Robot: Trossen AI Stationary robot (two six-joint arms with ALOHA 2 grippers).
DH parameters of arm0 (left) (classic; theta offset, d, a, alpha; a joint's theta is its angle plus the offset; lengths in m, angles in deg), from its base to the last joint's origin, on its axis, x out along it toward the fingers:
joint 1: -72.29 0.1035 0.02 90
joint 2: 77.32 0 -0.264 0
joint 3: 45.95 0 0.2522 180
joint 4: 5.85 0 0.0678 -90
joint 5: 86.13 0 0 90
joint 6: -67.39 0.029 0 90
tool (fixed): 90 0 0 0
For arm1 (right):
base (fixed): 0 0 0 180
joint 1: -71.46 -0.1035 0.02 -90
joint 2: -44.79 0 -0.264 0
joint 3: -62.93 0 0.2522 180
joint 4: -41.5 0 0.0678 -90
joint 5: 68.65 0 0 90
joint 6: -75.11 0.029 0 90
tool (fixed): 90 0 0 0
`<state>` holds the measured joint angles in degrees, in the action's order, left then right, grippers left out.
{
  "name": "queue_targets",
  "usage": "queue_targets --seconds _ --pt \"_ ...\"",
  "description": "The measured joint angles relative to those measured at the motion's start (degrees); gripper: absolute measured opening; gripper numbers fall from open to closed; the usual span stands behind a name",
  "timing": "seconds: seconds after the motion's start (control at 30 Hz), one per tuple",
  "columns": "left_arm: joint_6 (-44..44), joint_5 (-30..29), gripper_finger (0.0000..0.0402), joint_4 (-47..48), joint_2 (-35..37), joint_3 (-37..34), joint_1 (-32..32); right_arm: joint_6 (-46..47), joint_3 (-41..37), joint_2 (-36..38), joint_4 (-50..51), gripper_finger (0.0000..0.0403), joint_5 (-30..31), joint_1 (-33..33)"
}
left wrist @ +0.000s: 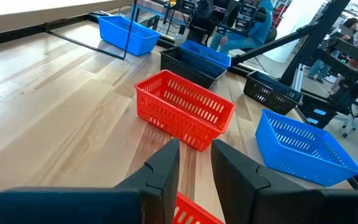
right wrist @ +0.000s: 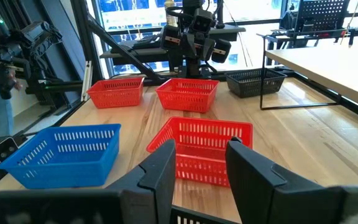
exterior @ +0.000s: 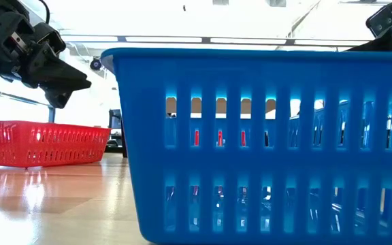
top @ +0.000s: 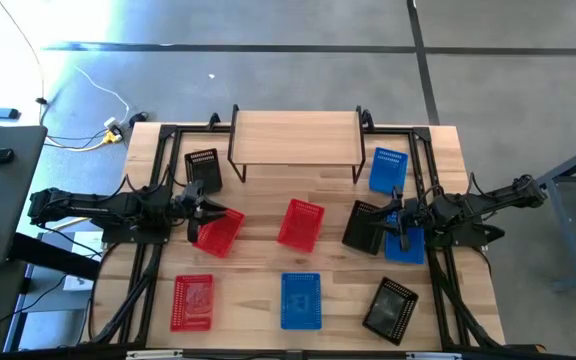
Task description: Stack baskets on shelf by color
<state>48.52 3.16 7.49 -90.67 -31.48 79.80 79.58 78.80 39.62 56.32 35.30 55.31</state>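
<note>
The left end effector [top: 206, 213] hovers empty above a red basket [top: 220, 233], at the basket's left edge. This basket lies tilted on the bench [top: 268, 265], left of centre. In the left wrist view a strip of red wall shows between the two nearly closed fingers.

Just right of it, across a narrow strip of bare wood, sits a second red basket [top: 301, 223]. A black basket [top: 203, 168] stands behind the left end effector, beside the left legs of the shelf [top: 296, 135].

The right end effector [top: 396, 222] is released, its fingers apart. It hangs over the seam between a tilted black basket [top: 364, 225] and a blue basket [top: 408, 246], both near the bench's right edge. Whether the fingers touch either rim I cannot tell. Another blue basket [top: 388, 170] lies behind them, just beside the shelf's right legs.

Along the front edge are a third red basket [top: 192, 302], a blue one [top: 301, 300] and a black one [top: 391, 308]. They stand well apart, and the black one is turned askew toward the right corner.

The shelf stands at the middle of the back edge. A band of bare wood runs between its legs and the middle row. Black frame rails [top: 153, 190] border both side edges.
</note>
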Motion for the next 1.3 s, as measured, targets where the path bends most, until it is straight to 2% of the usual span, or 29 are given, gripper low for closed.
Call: queue_targets --seconds 0.67,0.83,0.93,1.13,1.23,1.3 --pt "-2.0 0.0 0.0083 0.0 0.0 0.0 0.0 0.0 0.0 0.0 0.0 0.0126 0.0 0.0" --pt "-2.6 -0.1 0.0101 0.0 0.0 0.0 0.0 0.0 0.0 0.0 0.0 0.0126 0.0 0.0" --pt "-6.2 -2.0 0.0124 -0.3 0.0 0.0 0.0 0.0 0.0 0.0 0.0 0.0126 0.0 0.0" --pt "-20.8 -6.8 0.0157 -1.2 0.0 0.0 0.0 0.0 0.0 0.0 0.0 0.0126 0.0 0.0" --pt "-23.4 -6.2 0.0158 -1.4 0.0 0.0 0.0 0.0 0.0 0.0 0.0 0.0126 0.0 0.0" --pt "-23.3 -3.5 0.0157 -2.9 0.0 0.0 0.0 0.0 0.0 0.0 0.0 0.0126 0.0 0.0"
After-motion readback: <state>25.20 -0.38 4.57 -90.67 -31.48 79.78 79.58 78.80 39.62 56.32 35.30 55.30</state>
